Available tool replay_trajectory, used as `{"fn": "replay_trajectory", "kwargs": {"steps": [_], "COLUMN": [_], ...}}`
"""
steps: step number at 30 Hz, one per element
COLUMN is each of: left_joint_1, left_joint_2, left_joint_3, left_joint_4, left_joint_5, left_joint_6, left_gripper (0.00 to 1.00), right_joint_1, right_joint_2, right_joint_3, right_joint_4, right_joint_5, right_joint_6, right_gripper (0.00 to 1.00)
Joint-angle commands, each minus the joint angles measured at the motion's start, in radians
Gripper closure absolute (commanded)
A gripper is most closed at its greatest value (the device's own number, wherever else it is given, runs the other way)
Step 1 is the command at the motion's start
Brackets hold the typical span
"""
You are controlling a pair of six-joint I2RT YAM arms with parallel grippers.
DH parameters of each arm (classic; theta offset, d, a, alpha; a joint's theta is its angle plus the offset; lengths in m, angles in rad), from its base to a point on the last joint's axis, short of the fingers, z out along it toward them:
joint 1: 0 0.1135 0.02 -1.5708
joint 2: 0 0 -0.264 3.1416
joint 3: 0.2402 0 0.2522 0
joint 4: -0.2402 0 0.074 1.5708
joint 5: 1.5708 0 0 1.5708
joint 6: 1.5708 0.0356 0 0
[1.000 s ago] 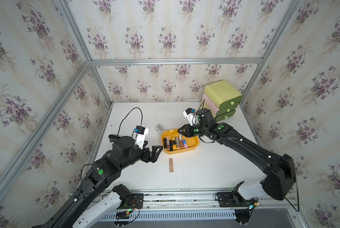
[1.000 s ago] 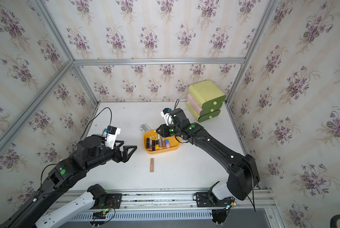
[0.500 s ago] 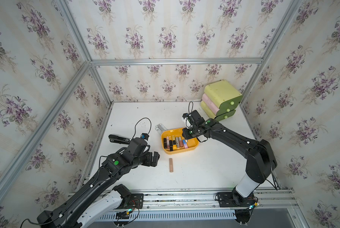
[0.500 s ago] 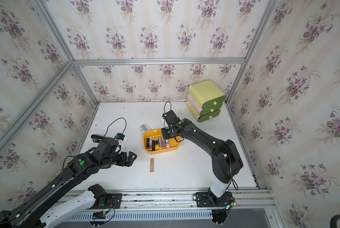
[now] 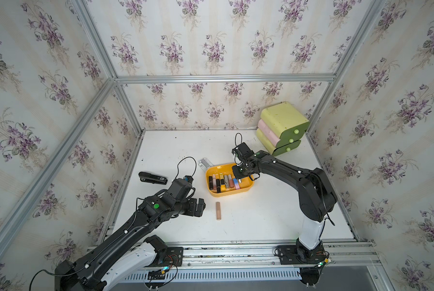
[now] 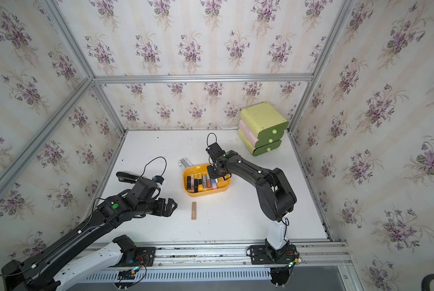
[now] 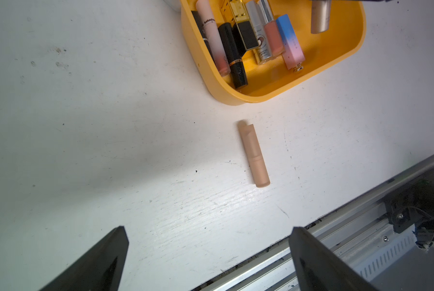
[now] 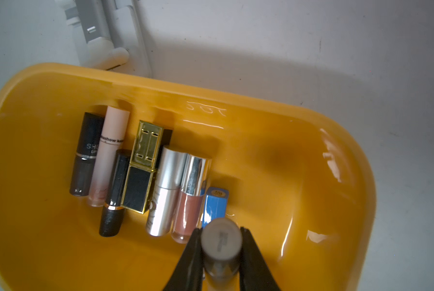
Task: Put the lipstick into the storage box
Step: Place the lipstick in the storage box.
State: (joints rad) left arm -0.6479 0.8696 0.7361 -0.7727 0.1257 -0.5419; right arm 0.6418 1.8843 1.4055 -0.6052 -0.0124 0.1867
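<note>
- Currently a grey lipstick (image 8: 221, 239) hangs over the bare half of the yellow box (image 8: 160, 85), pinched by the right gripper (image 8: 221, 230), whose jaws are narrow around its round barrel; it is not yet released.
- Seven tubes (image 8: 145, 176) lie side by side in the box's other half, so most of the job looks done.
- One peach lipstick (image 5: 218, 211) lies alone on the white table (image 5: 261, 214), just below the box near the middle of both top views; I judge it the last to go in.
- The left gripper (image 7: 208, 228) hovers to its left, jaws wide, holding nothing.
- Box: glossy moulded plastic, shallow, rounded corners; peach lipstick: matt cylinder, likely to roll; table: scuffed paint.
</note>
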Motion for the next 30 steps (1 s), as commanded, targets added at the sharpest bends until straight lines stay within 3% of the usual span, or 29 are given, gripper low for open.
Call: {"fn": "replay_trajectory", "kwargs": {"steps": [1, 21, 30], "left_joint_1": [0.001, 0.001, -0.001], "left_joint_2": [0.002, 0.072, 0.094], "left_joint_3": [-0.009, -0.014, -0.025], "left_joint_4": [0.038, 0.087, 0.111], "left_joint_5": [0.037, 0.097, 0.116], "left_joint_6": [-0.012, 0.009, 0.010], "left_gripper": [0.00, 0.00, 0.00], "right_joint_1": [-0.006, -0.030, -0.036], "right_joint_2": [0.020, 0.082, 0.082], "right_joint_3": [0.009, -0.015, -0.037], "right_joint_4": [-0.004, 0.026, 0.040], "right_joint_5": [0.013, -0.033, -0.043], "right_joint_6": [-0.010, -0.003, 0.003], "right_gripper": [0.80, 0.78, 0.73]}}
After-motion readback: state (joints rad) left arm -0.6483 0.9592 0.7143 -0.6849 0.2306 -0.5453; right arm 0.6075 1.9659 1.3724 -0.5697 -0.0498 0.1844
